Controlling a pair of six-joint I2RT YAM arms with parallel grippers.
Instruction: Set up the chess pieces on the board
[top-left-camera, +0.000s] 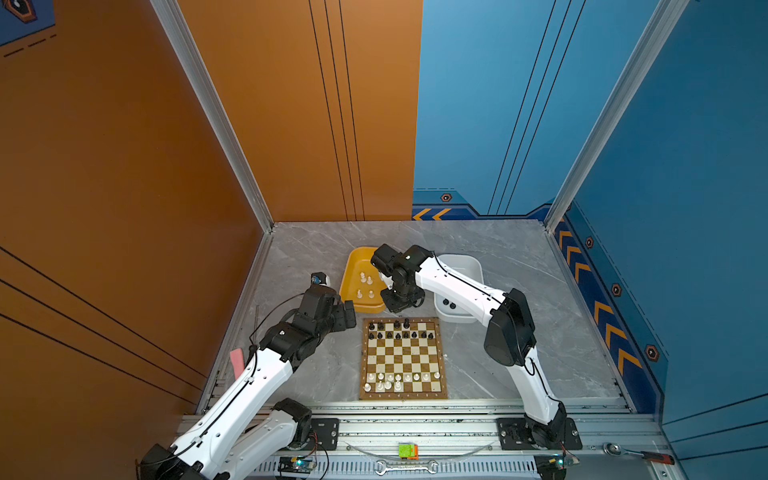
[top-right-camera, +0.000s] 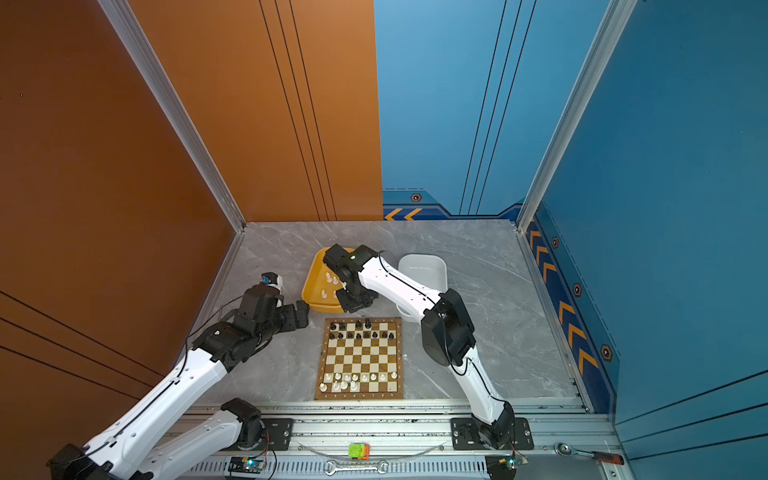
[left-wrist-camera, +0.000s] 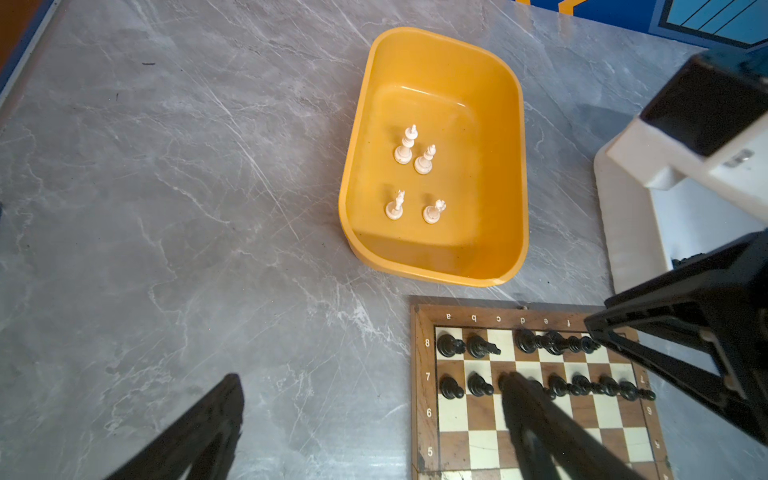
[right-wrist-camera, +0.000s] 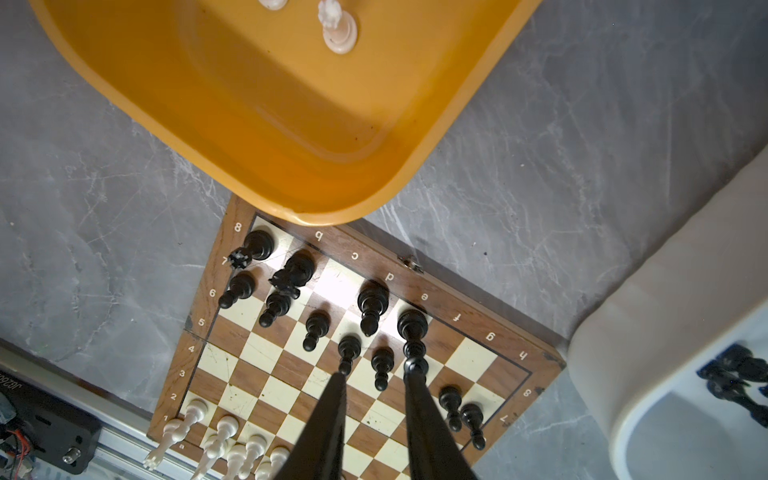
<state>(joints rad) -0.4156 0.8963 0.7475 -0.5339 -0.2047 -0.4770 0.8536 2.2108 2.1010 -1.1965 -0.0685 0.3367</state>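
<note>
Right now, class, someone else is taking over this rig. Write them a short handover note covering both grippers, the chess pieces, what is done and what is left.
Left gripper: open, empty, above the table beside the board.
Right gripper: jaws slightly apart above the black back row, nothing between them.
Done: black pawns and white pawns lined up; four pieces on each back row.
Left: four white pieces in the yellow tub, some black pieces in the white tub.

One board (top-left-camera: 403, 359) carries twelve white pieces (top-left-camera: 398, 377) and twelve black pieces (top-left-camera: 389, 335). Behind it: one white tub (top-left-camera: 467, 265), one yellow tub (left-wrist-camera: 490, 124) holding four white.
</note>
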